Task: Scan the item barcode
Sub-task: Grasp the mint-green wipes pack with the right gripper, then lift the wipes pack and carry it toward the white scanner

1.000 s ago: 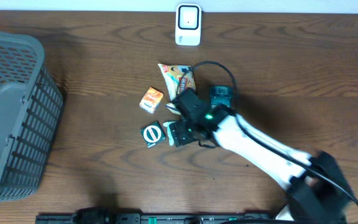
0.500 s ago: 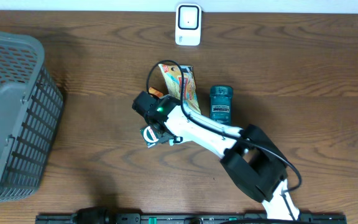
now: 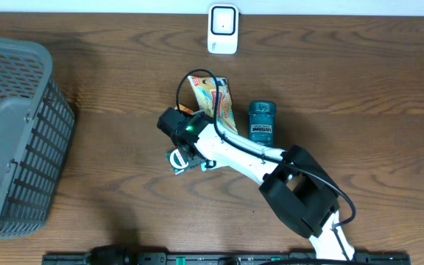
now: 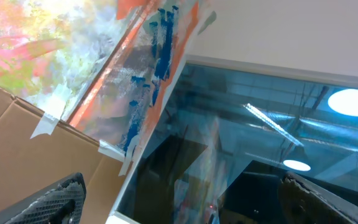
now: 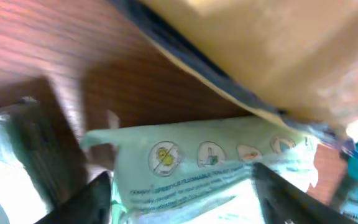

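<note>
Shifted leftward, right hand (image 3: 181, 157) straddles green packet (image 5: 216, 168), clear only from the wrist; grip itself uncertain.

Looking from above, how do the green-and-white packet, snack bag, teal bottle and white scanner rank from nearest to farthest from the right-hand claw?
From the right gripper, overhead view:
1. Green-and-white packet, directly beneath it.
2. Snack bag, just beyond the arm.
3. Teal bottle, to the bag's right.
4. White scanner, at the table's far edge.
</note>
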You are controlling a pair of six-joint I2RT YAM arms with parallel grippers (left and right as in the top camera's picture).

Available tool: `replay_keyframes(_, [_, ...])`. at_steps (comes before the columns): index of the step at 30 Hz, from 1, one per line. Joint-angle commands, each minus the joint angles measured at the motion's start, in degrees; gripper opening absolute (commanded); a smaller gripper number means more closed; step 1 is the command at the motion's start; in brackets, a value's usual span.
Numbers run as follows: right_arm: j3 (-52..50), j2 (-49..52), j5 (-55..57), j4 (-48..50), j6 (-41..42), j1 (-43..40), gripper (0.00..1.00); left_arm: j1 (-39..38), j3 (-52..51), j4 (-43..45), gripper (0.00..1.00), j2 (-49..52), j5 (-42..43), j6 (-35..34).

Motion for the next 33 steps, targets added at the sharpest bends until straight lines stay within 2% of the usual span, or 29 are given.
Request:
replay_keyframes(1, [0.76, 3.78, -0.28, -0.98, 0.46, -0.66, 0.51, 0.17, 0.04, 0.46, 0.98, -0.11, 0.72, -0.52])
replay_keyframes(3, [0.79, 4.28, -0.39, -1.53, 0.28, -1.27, 0.28, 0.17, 0.04, 0.46, 0.98, -0.11, 0.72, -0.52])
replay_keyframes(4, [1.01, 4.26, -1.38, -1.86, 0.35, -1.75, 0.13, 0.17, 0.04, 0.44, 0.97, -0.11, 0.72, -0.52])
replay_keyframes(6, [1.95, 4.26, -4.94, -1.92, 1.01, -2.73, 0.01, 0.17, 0.04, 0.44, 0.98, -0.11, 0.72, -0.52])
replay_keyframes(9, [4.92, 4.22, -10.40, -3.91, 7.13, -4.66, 0.01, 0.17, 0.04, 0.44, 0.98, -0.11, 0.72, -0.52])
replay_keyframes(14, [15.39, 3.98, -12.35, -15.21, 18.84, -8.66, 0.01, 0.17, 0.04, 0.42, 0.98, -0.11, 0.72, -0.52])
replay_keyframes(17, [23.02, 3.87, -12.37, -23.08, 28.61, -10.34, 0.01, 0.17, 0.04, 0.42, 0.98, -0.11, 0.72, -0.52])
replay_keyframes(21, [28.20, 3.87, -12.39, -31.04, 49.48, -11.06, 0.01, 0.17, 0.04, 0.39, 0.98, -0.11, 0.72, -0.52])
replay_keyframes(23, [28.39, 3.87, -13.60, -33.88, 64.32, -11.34, 0.01, 0.17, 0.04, 0.37, 0.98, -0.11, 0.72, -0.52])
replay_keyframes(25, [28.11, 3.89, -15.34, -35.06, 76.19, -11.39, 0.01, 0.17, 0.04, 0.24, 0.98, -0.11, 0.72, -0.52])
replay_keyframes(27, [28.04, 3.89, -16.65, -34.03, 84.11, -11.39, 0.01, 0.17, 0.04, 0.11, 0.98, -0.11, 0.72, -0.52])
replay_keyframes(33, [28.02, 3.89, -20.02, -24.41, 84.11, -11.50, 0.01, 0.17, 0.04, -0.20, 0.98, -0.11, 0.74, -0.52])
